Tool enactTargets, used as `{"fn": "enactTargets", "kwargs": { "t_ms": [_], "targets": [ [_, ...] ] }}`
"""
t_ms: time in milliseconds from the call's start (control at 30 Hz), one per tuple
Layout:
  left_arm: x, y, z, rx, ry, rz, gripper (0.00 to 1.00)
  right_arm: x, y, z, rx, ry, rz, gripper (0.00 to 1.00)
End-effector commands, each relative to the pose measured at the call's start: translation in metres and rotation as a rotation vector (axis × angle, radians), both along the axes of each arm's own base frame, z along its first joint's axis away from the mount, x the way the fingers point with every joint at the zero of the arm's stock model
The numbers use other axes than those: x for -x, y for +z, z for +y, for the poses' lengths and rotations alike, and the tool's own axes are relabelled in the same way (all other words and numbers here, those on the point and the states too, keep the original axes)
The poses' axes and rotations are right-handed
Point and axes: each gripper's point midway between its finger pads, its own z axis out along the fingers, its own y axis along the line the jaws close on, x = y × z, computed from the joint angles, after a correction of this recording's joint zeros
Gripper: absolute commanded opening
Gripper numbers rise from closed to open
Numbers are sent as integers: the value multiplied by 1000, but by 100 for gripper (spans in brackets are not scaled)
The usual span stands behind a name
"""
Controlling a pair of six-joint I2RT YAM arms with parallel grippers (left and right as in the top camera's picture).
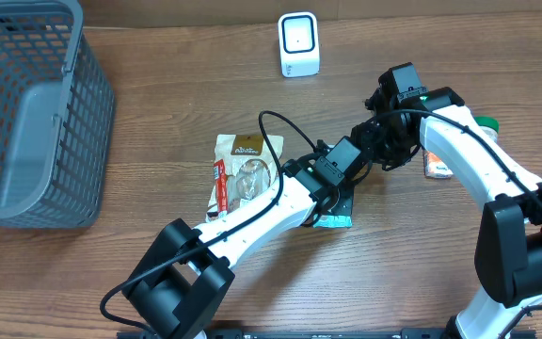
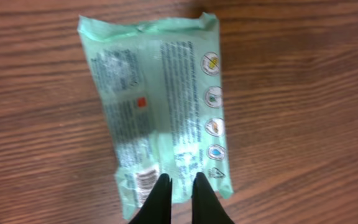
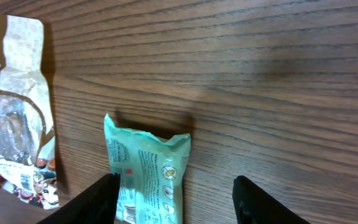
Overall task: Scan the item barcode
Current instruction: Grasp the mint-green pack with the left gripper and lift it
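On the brown wood-grain bench (image 2: 303,93) lies a pale green plastic wipes packet (image 2: 160,99). The left pincer (image 2: 178,186) hovers closed and empty above its near edge; the right pincer (image 3: 174,196) hangs spread above it.

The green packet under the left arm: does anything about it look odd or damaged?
Nothing stands out. The green packet lies flat on the wooden table, printed side with the barcode facing up, seals intact, nothing spilled. The left gripper has its jaws closed on nothing, above the packet's bottom edge.
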Motion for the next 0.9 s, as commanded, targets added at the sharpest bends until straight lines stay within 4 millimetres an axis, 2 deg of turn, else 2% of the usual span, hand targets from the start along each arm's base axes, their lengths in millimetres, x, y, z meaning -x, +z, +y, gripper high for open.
{"fn": "enactTargets", "kwargs": {
  "t_ms": [0,167,367,467,700,867],
  "targets": [
    [12,-11,-3,15,40,61,4,-5,6,-4,20,-4,-30,60],
    [15,-19,-1,3,72,92,4,-5,6,-4,19,-4,-30,60],
    [19,-48,-13,17,49,150,4,-5,6,-4,19,-4,-31,60],
    [21,-55,-9,-13,36,157,4,-5,6,-4,20,-4,-28,61],
    [12,-48,5,-92,-82,118,4,-5,6,-4,20,-4,-28,61],
    [-10,-34,23,-243,-196,7,4,-4,6,-4,21,-4,-26,61]
  ]
}}
